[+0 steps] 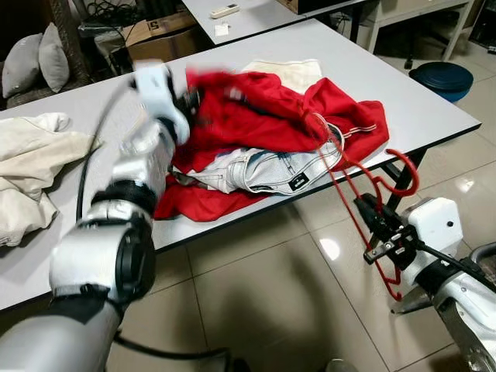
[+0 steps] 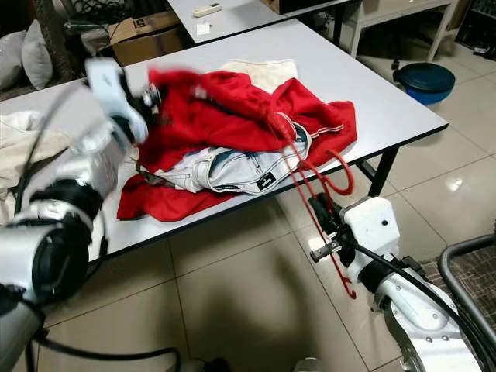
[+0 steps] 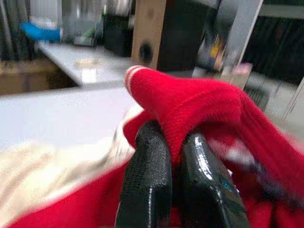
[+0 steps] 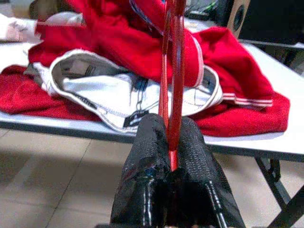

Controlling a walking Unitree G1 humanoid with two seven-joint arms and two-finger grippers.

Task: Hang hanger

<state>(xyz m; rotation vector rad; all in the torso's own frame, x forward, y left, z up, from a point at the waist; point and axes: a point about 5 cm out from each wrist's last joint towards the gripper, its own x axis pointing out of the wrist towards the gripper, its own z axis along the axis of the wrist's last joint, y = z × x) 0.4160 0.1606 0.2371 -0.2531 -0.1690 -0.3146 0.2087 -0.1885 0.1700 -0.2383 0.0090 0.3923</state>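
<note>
The right gripper, held off the near edge of the table above the tiled floor, has its two black fingers clamped on the thin bar of a red hanger. The hanger stands nearly upright in that grip, its lower end below the table edge and its hooked top curling out beyond the near right side of the tabletop, while its upper part reaches into the clothes heaped there. Just past the near edge lies a pair of pale denim jeans, waistband and dark label facing the robot, resting on and partly wrapped by a red garment with white stripes at its hem. Farther in, toward the middle of the table, the left gripper pinches a fold of that red garment between its closed fingers, raising the cloth above the pile; the arm is blurred in the head views. A cream cloth lies flat beyond the red garment, and a white garment is bunched at the table's left end. Past the far right corner a dark blue round object sits on the floor, and beyond the far edge stands a second white table carrying a remote control.
</note>
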